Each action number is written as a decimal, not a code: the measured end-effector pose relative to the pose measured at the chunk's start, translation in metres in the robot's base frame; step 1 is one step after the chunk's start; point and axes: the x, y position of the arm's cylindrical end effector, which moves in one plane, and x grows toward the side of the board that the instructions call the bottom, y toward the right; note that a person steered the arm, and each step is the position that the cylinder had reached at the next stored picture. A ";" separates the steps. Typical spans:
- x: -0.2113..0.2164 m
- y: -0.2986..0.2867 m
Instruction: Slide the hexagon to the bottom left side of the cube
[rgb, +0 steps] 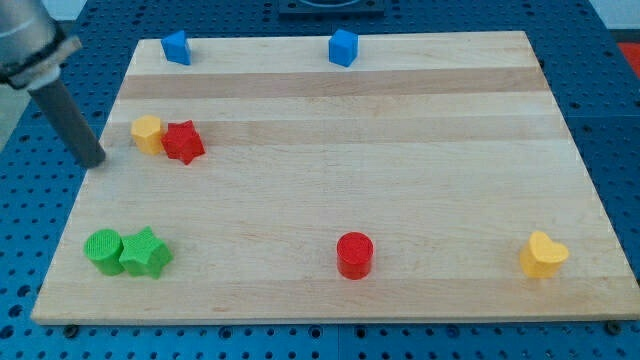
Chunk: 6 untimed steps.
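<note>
My board (330, 80) has wide bare wood through its middle; the blocks sit near its edges. The yellow hexagon (147, 132) lies near the view's left edge, touching the red star (183, 141) on its right. It is squat, with no long axis or heading I can make out.

The blue cube (343, 47) sits at the view's top edge, right of centre, well apart from the hexagon. Another blue block (177, 47) is at the top left.

Along the bottom: a green cylinder (103, 250) touching a green star (145, 253), a red cylinder (354, 254), a yellow heart (543, 255).

My rod slants down from the top left corner. My tip (94, 161) is bare, gripping nothing, at the board's left edge, just left of the hexagon and apart from it.
</note>
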 end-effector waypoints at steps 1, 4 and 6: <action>-0.026 0.009; -0.027 0.151; -0.079 0.260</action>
